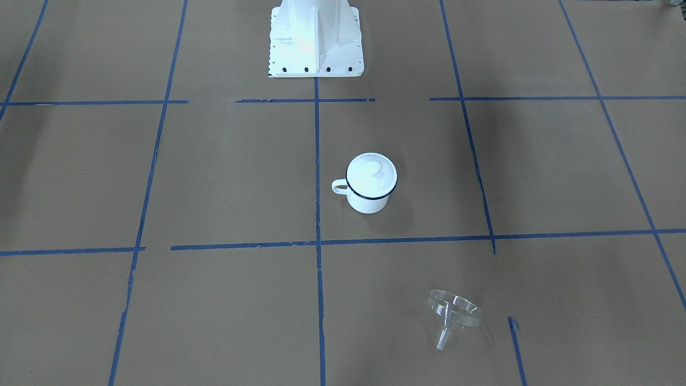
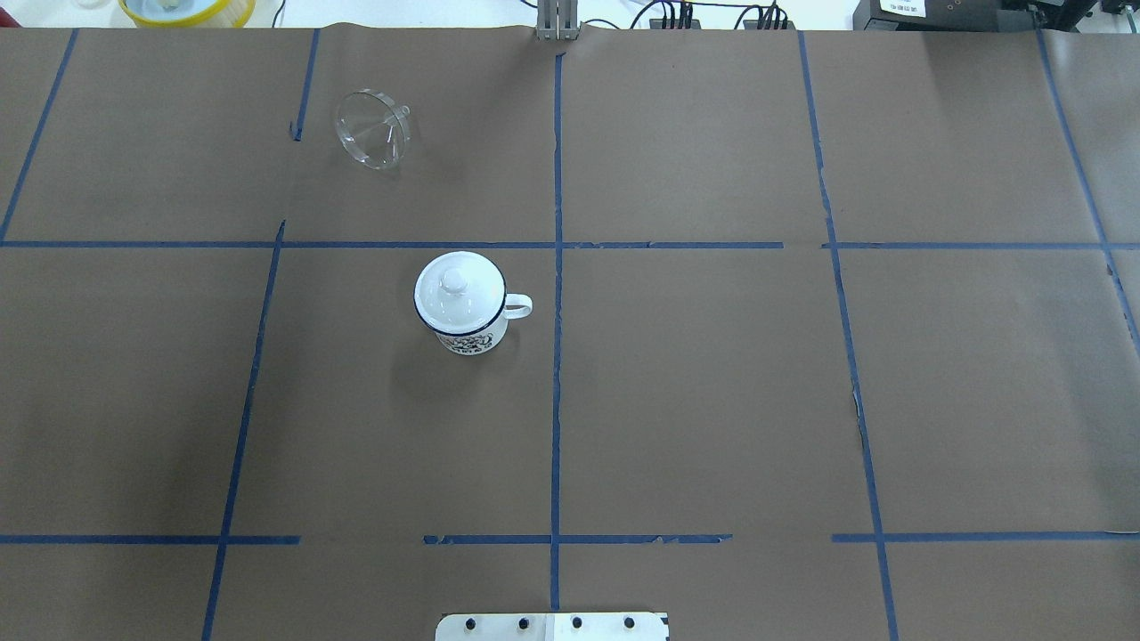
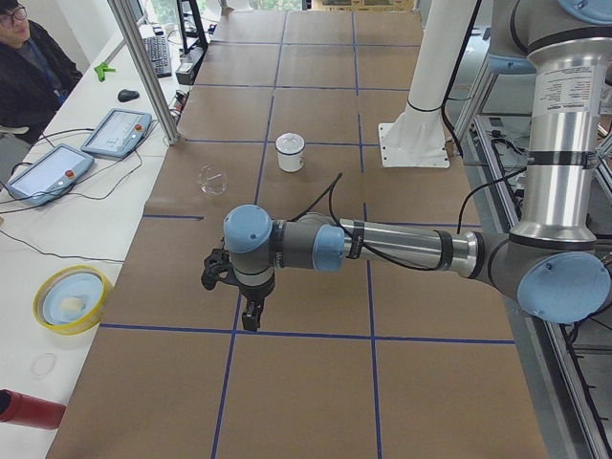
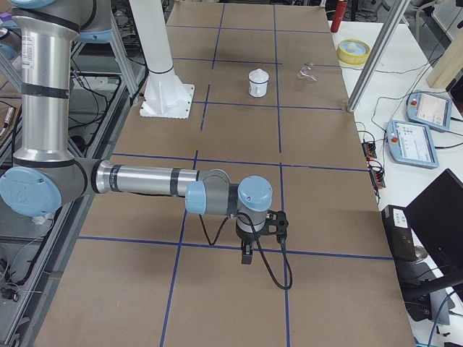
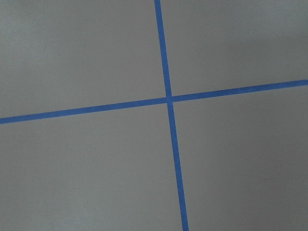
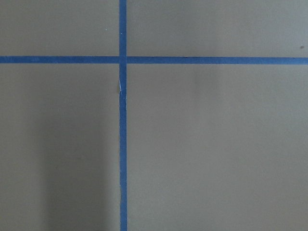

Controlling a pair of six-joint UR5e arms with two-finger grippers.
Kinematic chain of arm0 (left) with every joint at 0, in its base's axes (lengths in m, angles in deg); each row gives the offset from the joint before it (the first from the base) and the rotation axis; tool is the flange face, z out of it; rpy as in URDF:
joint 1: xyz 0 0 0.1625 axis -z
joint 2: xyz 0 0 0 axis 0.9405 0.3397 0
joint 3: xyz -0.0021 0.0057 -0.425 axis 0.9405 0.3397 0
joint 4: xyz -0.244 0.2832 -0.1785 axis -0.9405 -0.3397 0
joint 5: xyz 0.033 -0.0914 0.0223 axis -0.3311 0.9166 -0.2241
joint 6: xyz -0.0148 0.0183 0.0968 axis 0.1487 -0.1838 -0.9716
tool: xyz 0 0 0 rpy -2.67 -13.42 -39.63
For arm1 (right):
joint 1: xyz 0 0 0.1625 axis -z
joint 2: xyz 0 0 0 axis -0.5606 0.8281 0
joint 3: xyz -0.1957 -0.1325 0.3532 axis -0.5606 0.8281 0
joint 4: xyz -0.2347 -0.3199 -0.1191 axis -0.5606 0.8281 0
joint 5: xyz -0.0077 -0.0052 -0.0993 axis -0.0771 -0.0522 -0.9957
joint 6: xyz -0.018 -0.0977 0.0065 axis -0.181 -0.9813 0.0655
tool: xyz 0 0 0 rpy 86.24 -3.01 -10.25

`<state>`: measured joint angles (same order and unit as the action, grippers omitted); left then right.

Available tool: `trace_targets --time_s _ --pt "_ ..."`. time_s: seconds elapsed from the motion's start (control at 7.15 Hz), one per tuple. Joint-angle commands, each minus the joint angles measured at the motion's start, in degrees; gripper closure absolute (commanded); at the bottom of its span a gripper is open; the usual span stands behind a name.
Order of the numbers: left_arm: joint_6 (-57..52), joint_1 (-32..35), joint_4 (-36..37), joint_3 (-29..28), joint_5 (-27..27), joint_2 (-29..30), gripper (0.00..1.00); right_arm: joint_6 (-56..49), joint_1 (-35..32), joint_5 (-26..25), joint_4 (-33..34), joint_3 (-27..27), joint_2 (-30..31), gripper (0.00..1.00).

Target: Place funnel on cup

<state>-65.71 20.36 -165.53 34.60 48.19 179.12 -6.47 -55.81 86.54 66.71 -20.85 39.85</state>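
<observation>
The cup [image 1: 367, 203] is a white enamel mug with a dark blue rim. It stands upright near the table's middle with a round white knobbed lid [image 1: 371, 172] on top; it also shows in the overhead view [image 2: 472, 336]. The clear funnel [image 1: 453, 313] lies on its side on the brown paper, apart from the cup on the side far from the robot [image 2: 372, 130]. My left gripper [image 3: 251, 312] and right gripper [image 4: 246, 253] hang above the table near its two ends, far from both things. I cannot tell whether either is open or shut.
The white robot base [image 1: 316, 40] stands behind the cup. A yellow-rimmed bowl [image 3: 69, 298], a red bottle [image 3: 29, 409] and teach pendants [image 3: 115, 131] lie on the white bench beyond the table's far edge, where a person [image 3: 24, 57] sits. Blue tape lines grid the paper.
</observation>
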Motion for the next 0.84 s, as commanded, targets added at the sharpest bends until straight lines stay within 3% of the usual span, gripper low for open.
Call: trace_targets --time_s 0.0,0.42,0.7 --pt "0.2 -0.1 -5.0 -0.7 -1.5 3.5 0.0 0.0 0.0 0.0 0.0 0.0 0.0 0.0" --pt "0.7 -0.1 -17.8 -0.1 -2.1 7.9 0.0 0.0 0.0 0.0 0.0 0.0 0.0 0.0" --pt "18.2 -1.6 -23.8 0.9 1.5 8.8 0.0 0.0 0.0 0.0 0.0 0.0 0.0 0.0"
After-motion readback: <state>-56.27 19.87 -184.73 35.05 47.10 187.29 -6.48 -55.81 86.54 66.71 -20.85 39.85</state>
